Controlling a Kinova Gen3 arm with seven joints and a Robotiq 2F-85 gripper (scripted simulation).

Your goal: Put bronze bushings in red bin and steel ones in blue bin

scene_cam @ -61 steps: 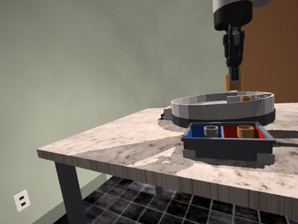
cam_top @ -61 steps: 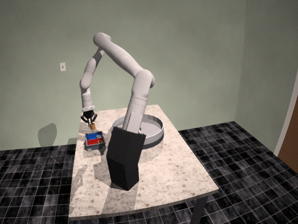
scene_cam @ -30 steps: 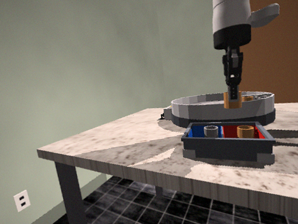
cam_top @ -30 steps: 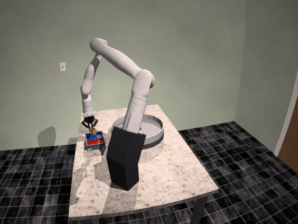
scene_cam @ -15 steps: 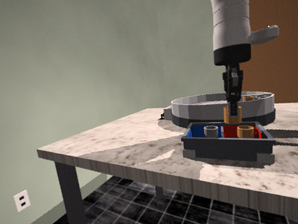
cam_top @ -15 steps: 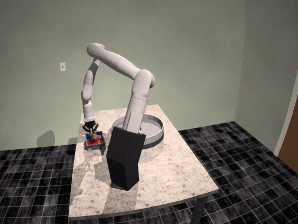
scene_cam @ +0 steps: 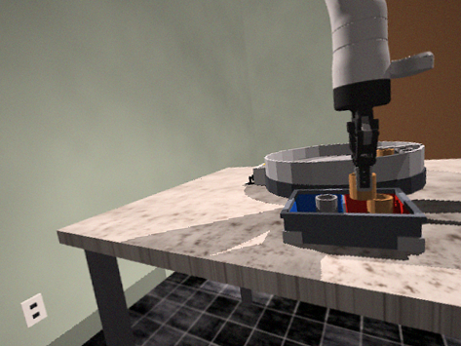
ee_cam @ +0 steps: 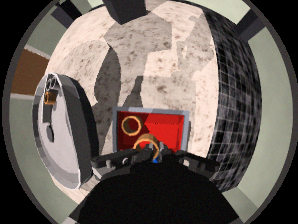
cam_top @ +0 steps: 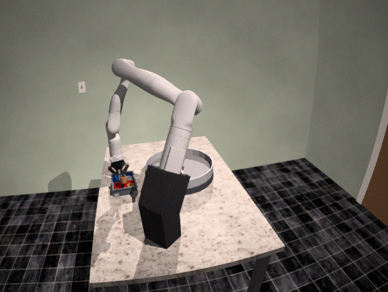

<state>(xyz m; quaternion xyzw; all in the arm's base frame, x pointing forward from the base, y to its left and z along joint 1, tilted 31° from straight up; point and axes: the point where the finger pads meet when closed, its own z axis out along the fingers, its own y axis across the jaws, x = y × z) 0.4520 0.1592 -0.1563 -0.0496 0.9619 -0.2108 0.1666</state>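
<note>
My gripper [cam_top: 121, 173] [scene_cam: 365, 185] [ee_cam: 156, 146] is shut on the wall of a bronze bushing [cam_top: 124, 180] [scene_cam: 355, 187]. It holds the bushing upright, low over the red bin [cam_top: 118, 186] [scene_cam: 351, 205] [ee_cam: 169, 132], near the divider. Another bronze bushing [scene_cam: 379, 206] [ee_cam: 123, 127] stands in the red bin, close beside the held one. A steel bushing [scene_cam: 327, 207] stands in the blue bin [cam_top: 115, 178] [scene_cam: 301, 204]. On the turntable [cam_top: 203, 179] [scene_cam: 307, 169] [ee_cam: 59, 155] are a bronze bushing [scene_cam: 385, 152] [ee_cam: 50, 99] and at least one steel one, partly hidden.
Both bins share one dark grey tray [cam_top: 124, 193] [scene_cam: 345, 227] [ee_cam: 185, 130] with raised walls, near the table edge. The turntable's high rim stands close beside the tray. The arm's black base [cam_top: 162, 206] stands on the table [cam_top: 220, 234] [scene_cam: 167, 220].
</note>
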